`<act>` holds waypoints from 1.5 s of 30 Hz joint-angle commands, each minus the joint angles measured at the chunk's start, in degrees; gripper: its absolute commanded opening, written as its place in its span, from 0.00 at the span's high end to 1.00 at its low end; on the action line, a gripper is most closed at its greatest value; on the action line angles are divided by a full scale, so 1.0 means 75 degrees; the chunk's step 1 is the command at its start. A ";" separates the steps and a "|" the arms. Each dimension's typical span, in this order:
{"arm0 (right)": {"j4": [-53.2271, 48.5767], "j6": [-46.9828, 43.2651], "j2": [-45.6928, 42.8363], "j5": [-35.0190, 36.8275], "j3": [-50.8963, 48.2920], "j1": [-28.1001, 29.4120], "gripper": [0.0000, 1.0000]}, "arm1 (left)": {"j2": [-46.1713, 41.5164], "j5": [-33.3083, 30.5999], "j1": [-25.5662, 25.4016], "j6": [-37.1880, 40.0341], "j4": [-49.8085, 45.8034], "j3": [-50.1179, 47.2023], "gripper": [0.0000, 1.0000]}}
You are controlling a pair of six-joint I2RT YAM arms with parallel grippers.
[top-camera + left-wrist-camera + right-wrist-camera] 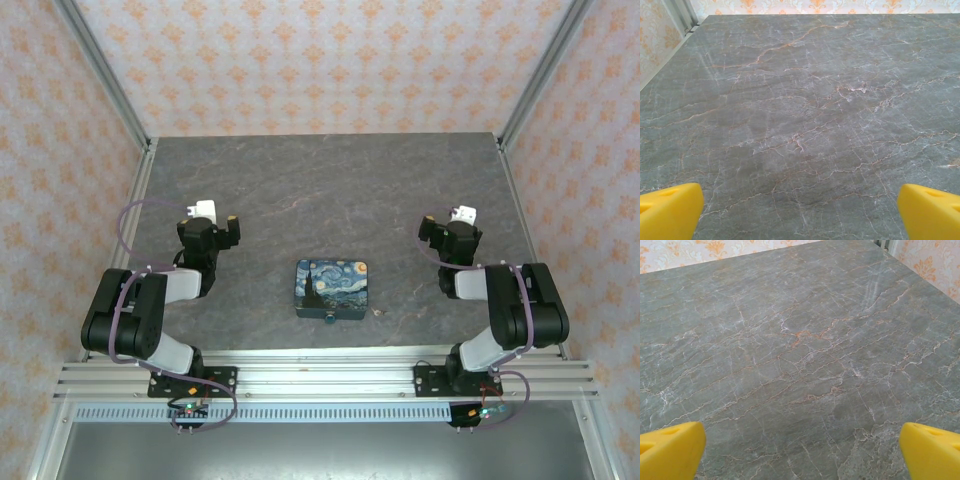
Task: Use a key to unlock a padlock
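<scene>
A tiny teal-blue padlock (330, 320) hangs at the near edge of the Starry-Night-print box (332, 286) in the middle of the table. The small pale key (377, 311) lies on the table just right of the box's near corner. My left gripper (228, 226) rests well to the left of the box. In the left wrist view it (800, 212) is open, its yellow fingertips (670, 210) wide apart over bare marble. My right gripper (432, 230) sits to the right of the box, likewise open (802, 450), with yellow fingertips (671, 449) spread and nothing between them.
The dark marble-patterned table (330, 190) is bounded by aluminium frame posts (108, 85) and patterned wallpaper walls. A metal rail (320, 375) carrying both arm bases runs along the near edge.
</scene>
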 commanded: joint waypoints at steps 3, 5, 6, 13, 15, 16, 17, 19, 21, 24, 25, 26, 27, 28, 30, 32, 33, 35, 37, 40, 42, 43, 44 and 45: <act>-0.0009 -0.0094 -0.0051 -0.0061 0.0117 -0.0037 0.01 | 0.0021 0.0092 0.0032 0.0113 0.0216 -0.0039 0.00; -0.0004 -0.0094 -0.0049 -0.0061 0.0113 -0.0035 0.01 | 0.0027 0.0092 0.0044 0.0111 0.0206 -0.0022 0.00; 0.0007 -0.0094 -0.0054 -0.0062 0.0117 -0.0037 0.01 | 0.0024 0.0101 0.0049 0.0105 0.0203 -0.0028 0.00; -0.0084 -0.0031 -0.0030 -0.0154 0.0170 -0.0094 0.01 | 0.0021 0.0116 0.0055 0.0115 0.0214 -0.0034 0.00; 0.0107 0.0039 -0.0151 0.0021 0.0071 -0.0097 0.01 | -0.0044 0.0145 0.0056 0.0114 0.0099 0.0001 0.00; 0.0067 0.0099 -0.0421 0.0201 -0.0013 -0.0097 0.01 | -0.0212 0.0173 0.0057 0.0116 -0.0323 0.0184 0.00; -0.0354 0.0149 -0.0777 0.0374 0.0052 -0.0094 0.01 | -0.0380 0.0199 0.0055 0.0136 -0.0723 0.0337 0.00; -0.1464 0.0270 -0.1527 0.0698 0.0335 -0.0094 0.01 | -0.0817 0.0197 0.0061 0.0133 -0.1567 0.0669 0.00; -0.2099 0.0587 -0.2107 0.0820 0.0545 -0.0097 0.01 | -0.1250 0.0199 0.0044 0.0113 -0.2228 0.0888 0.00; -0.3282 0.2189 -0.2911 0.0844 0.0910 -0.0101 0.01 | -0.1853 0.0239 0.0032 -0.0125 -0.3520 0.1434 0.00; -0.3654 0.2849 -0.3117 0.0819 0.1013 -0.0103 0.01 | -0.2045 0.0271 0.0020 -0.0313 -0.3990 0.1651 0.00; -0.3860 0.3243 -0.3270 0.0672 0.1057 -0.0108 0.01 | -0.2212 0.0328 0.0014 -0.0461 -0.4372 0.1810 0.00; -0.3965 0.3753 -0.3424 0.0538 0.1024 -0.0108 0.01 | -0.2410 0.0338 -0.0016 -0.0653 -0.4752 0.1967 0.00; -0.3912 0.4011 -0.3545 0.0237 0.0911 -0.0112 0.01 | -0.2604 0.0356 -0.0065 -0.0885 -0.5058 0.2089 0.00; -0.3991 0.4036 -0.3688 -0.0554 0.0814 -0.0119 0.01 | -0.2936 0.0442 -0.0157 -0.1283 -0.5705 0.2367 0.00; -0.4771 0.4063 -0.3728 -0.1152 0.1026 -0.0110 0.01 | -0.3166 0.0471 -0.0273 -0.1744 -0.6497 0.2738 0.00; -0.5265 0.4052 -0.3696 -0.1551 0.1172 -0.0113 0.03 | -0.3224 0.0450 -0.0301 -0.1987 -0.7000 0.3001 0.00; -0.6129 0.4048 -0.3579 -0.2226 0.1411 -0.0118 0.10 | -0.3228 0.0528 -0.0349 -0.2388 -0.7927 0.3467 0.00; -0.7057 0.4127 -0.3344 -0.2931 0.1671 -0.0111 0.17 | -0.3087 0.0813 -0.0372 -0.2658 -0.8759 0.3937 0.00; -0.7554 0.4364 -0.3166 -0.4029 0.1630 -0.0037 0.26 | -0.2781 0.1178 -0.0440 -0.2925 -0.9742 0.4412 0.00; -0.7785 0.4589 -0.3276 -0.4342 0.1527 0.0238 0.30 | -0.2606 0.1620 -0.0496 -0.2990 -1.0077 0.4548 0.00; -0.7892 0.4698 -0.3354 -0.4324 0.1485 0.0430 0.30 | -0.2553 0.1825 -0.0548 -0.3013 -1.0130 0.4537 0.00; -0.7981 0.4817 -0.3479 -0.4242 0.1449 0.0699 0.31 | -0.2500 0.2014 -0.0603 -0.3012 -1.0190 0.4509 0.00; -0.8067 0.4958 -0.3569 -0.4159 0.1426 0.0951 0.31 | -0.2450 0.2147 -0.0684 -0.3018 -1.0254 0.4475 0.00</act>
